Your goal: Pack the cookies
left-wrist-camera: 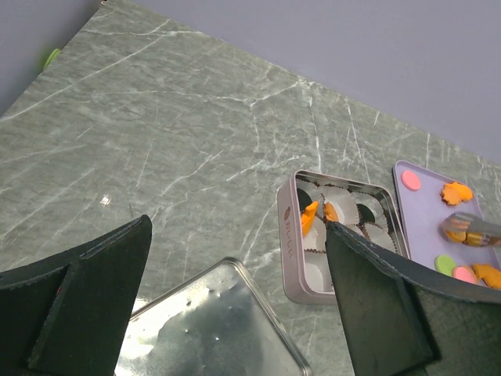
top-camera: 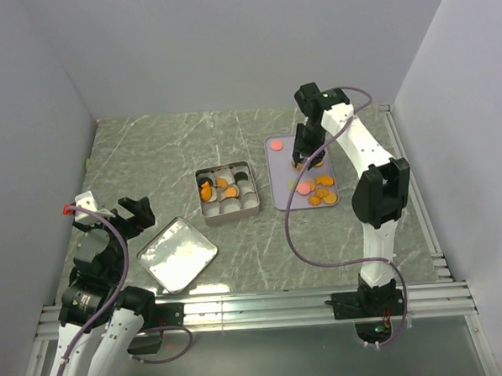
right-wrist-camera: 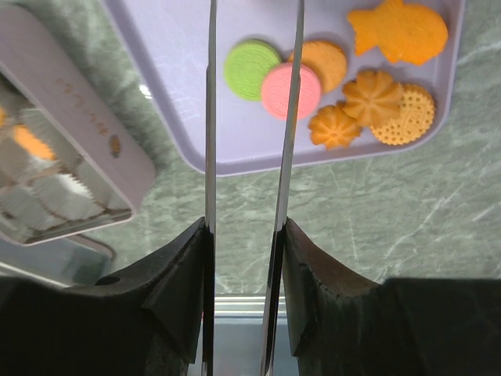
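Observation:
The cookies lie on a lavender tray [top-camera: 283, 199]: orange ones [top-camera: 322, 190], a pink one [top-camera: 275, 142], and pink and green ones [top-camera: 300, 186]. The right wrist view shows the green [right-wrist-camera: 252, 69], pink [right-wrist-camera: 290, 90] and orange [right-wrist-camera: 390, 103] cookies. A few orange cookies [top-camera: 206, 190] sit in the paper cups of the silver tin [top-camera: 230, 218]. My right gripper [top-camera: 307, 158] hangs over the tray; its long metal fingers [right-wrist-camera: 210, 117] pinch an orange cookie [left-wrist-camera: 460, 234]. My left gripper [left-wrist-camera: 235, 227] is open and empty near the tin's lid [top-camera: 177, 254].
The tin lid lies flat at the front left, right below the left gripper [top-camera: 131, 214]. The tin stands just left of the tray. Grey walls close in the table on the left, back and right. A metal rail [top-camera: 257, 307] runs along the near edge.

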Robot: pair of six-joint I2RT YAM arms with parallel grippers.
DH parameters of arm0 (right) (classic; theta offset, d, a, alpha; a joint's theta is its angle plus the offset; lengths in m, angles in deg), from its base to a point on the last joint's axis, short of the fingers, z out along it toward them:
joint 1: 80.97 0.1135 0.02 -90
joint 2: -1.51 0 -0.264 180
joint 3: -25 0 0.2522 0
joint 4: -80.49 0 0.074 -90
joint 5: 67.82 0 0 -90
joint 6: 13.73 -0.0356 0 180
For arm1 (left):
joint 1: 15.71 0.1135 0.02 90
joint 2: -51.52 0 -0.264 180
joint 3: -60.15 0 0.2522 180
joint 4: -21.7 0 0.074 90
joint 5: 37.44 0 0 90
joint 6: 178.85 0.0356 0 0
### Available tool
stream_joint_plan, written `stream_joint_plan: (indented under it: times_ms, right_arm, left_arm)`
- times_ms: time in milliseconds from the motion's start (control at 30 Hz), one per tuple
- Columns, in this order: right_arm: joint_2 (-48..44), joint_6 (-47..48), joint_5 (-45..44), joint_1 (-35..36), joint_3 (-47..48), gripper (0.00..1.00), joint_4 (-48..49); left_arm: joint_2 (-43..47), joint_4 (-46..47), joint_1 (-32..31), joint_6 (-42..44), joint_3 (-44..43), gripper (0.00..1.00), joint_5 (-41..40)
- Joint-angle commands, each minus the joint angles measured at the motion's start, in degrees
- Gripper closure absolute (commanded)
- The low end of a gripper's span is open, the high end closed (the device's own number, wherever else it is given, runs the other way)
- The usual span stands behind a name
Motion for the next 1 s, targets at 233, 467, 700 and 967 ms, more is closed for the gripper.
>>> stream_joint_plan:
  times_ms: [233,467,700,967]
  right_arm:
    - [-7.47,-1.48,13.13,1.38,2.52,0.68,-1.08]
    - [-10.73,-4.20,18.08,8.49,3.13,0.68,-1.87]
    - [-11.09,-7.99,22.65,14.38,0.58,0.68,3.31]
    - [-8.27,-8.08,21.60,14.92,0.05,0.69,5.16]
  left_arm:
    - [-0.45,2.14,-0.03,1.04,0.23,0.01,1.23]
    - [-0.10,2.32,-0.03,1.21,0.32,0.00,2.11]
    - [-0.01,2.49,-0.03,1.48,0.40,0.01,3.16]
    - [0.61,2.41,-0.03,1.56,0.40,0.01,3.51]
